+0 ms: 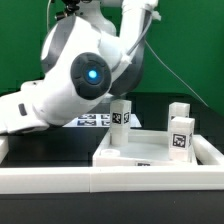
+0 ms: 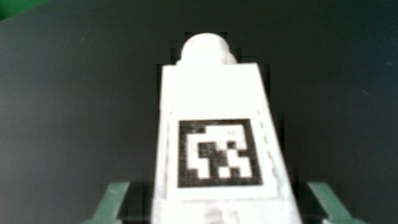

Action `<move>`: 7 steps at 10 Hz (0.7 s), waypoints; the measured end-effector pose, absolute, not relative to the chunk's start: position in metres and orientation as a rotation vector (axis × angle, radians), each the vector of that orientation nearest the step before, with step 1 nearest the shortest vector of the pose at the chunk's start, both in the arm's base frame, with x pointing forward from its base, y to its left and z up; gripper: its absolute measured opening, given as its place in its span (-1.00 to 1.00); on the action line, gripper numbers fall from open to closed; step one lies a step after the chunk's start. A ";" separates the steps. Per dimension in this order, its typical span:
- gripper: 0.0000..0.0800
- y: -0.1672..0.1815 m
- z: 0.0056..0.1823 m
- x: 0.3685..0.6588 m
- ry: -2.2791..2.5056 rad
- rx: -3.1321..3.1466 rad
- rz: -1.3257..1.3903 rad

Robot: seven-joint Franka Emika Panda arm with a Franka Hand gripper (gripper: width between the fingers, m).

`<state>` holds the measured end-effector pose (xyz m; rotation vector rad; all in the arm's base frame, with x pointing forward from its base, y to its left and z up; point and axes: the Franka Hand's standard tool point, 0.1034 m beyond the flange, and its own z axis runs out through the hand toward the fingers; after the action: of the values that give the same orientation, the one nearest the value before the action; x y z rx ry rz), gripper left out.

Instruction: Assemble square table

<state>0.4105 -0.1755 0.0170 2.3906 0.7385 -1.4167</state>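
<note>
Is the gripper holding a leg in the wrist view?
Yes, a white tagged leg sits between the gripper fingers, which flank its near end against the dark surface.

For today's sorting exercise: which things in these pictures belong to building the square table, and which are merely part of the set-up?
Part of the job:
- tray-like tabletop
- upright legs on or near it
- tagged leg between the gripper fingers

Just set-up:
- marker board
- white rail along the black surface
- green backdrop
</note>
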 end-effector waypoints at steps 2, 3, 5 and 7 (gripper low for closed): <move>-0.28 -0.157 0.047 0.439 0.690 2.383 -1.425; -0.28 -0.158 0.049 0.444 0.695 2.391 -1.399; -0.28 -0.160 0.046 0.448 0.709 2.409 -1.356; -0.28 -0.156 0.050 0.456 0.747 2.501 -1.184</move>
<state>0.4562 -0.1558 0.0501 2.5012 0.7470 -1.1842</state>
